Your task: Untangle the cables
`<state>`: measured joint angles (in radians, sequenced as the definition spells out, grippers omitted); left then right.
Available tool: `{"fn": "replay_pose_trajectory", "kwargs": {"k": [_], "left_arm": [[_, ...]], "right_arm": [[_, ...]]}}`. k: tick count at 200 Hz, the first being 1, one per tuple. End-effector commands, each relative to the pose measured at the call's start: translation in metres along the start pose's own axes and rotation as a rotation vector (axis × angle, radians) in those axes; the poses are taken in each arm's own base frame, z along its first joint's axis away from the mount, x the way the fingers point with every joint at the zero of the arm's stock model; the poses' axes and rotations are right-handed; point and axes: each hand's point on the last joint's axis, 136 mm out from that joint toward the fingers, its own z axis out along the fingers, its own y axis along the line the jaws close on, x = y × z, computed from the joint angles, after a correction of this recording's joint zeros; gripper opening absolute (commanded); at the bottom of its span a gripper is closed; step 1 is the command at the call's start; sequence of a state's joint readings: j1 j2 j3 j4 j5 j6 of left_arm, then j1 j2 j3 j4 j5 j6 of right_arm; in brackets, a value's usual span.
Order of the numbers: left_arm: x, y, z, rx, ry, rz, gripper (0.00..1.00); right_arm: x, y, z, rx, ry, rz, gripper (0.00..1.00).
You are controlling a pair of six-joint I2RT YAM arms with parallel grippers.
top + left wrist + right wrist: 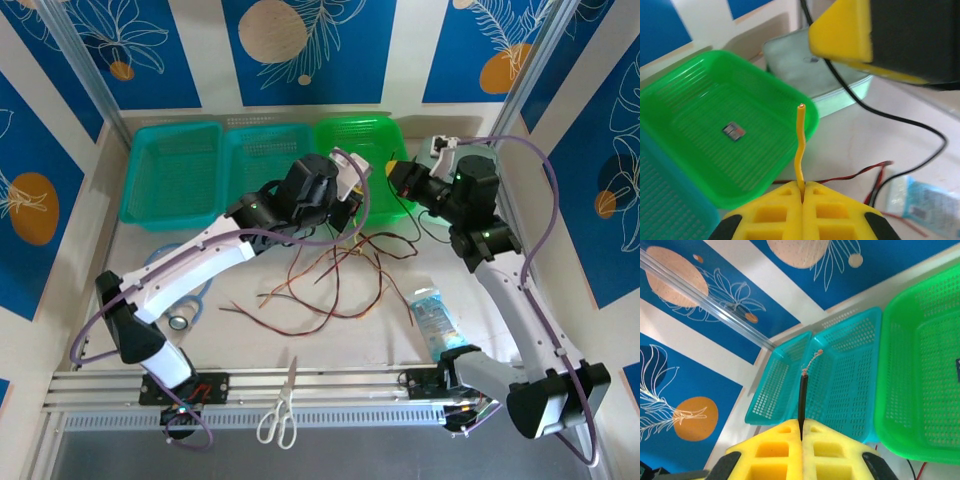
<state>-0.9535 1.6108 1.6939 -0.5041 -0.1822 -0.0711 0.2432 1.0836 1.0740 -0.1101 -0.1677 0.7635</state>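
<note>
We are holding two ends at once. Our left gripper (803, 189) is pinching the yellow cable (799, 145) tight between its pads, with a short stub standing up past the fingertips. Our right gripper (801, 426) is clamping the black cable (803, 392) the same way, its frayed tip poking out above. Both are hovering close together above the worktop (350, 350), just in front of the green basket (700, 110). The rest of the cables (330, 278) are lying in a loose snarl below.

We are seeing several ways this could go wrong. We are gripping very near each end, so a firm pull against a caught loop could slide a cable out of the pads. The black cable is trailing down and crossing close to the red cable (860, 173), and drawing our arms apart could cinch that crossing tighter instead of freeing it. A pull could also drag the whole bundle along, sweeping the packet (925, 200) with it. With the grippers this near each other, a careless swing is risking a knock. A loose tip could also snag in the basket mesh.
</note>
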Motion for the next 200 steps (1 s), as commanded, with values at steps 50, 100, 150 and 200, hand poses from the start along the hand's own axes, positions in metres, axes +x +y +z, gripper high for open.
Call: {"fn": "replay_pose_trajectory", "kwargs": {"k": [50, 100, 150, 200], "left_arm": [[0.004, 0.053, -0.008, -0.311, 0.013, 0.152, 0.0], [0.0, 0.06, -0.04, -0.305, 0.004, 0.136, 0.0], [0.006, 0.096, -0.067, -0.316, 0.061, 0.018, 0.0], [0.014, 0.127, -0.096, -0.308, 0.025, -0.144, 0.0]], "right_arm": [[0.035, -0.008, 0.044, -0.063, 0.128, 0.136, 0.0], [0.01, 0.023, 0.039, -0.095, 0.092, 0.092, 0.0], [-0.037, 0.051, 0.003, -0.091, -0.054, -0.063, 0.0], [-0.057, 0.016, -0.024, -0.016, -0.138, -0.029, 0.0]]}}
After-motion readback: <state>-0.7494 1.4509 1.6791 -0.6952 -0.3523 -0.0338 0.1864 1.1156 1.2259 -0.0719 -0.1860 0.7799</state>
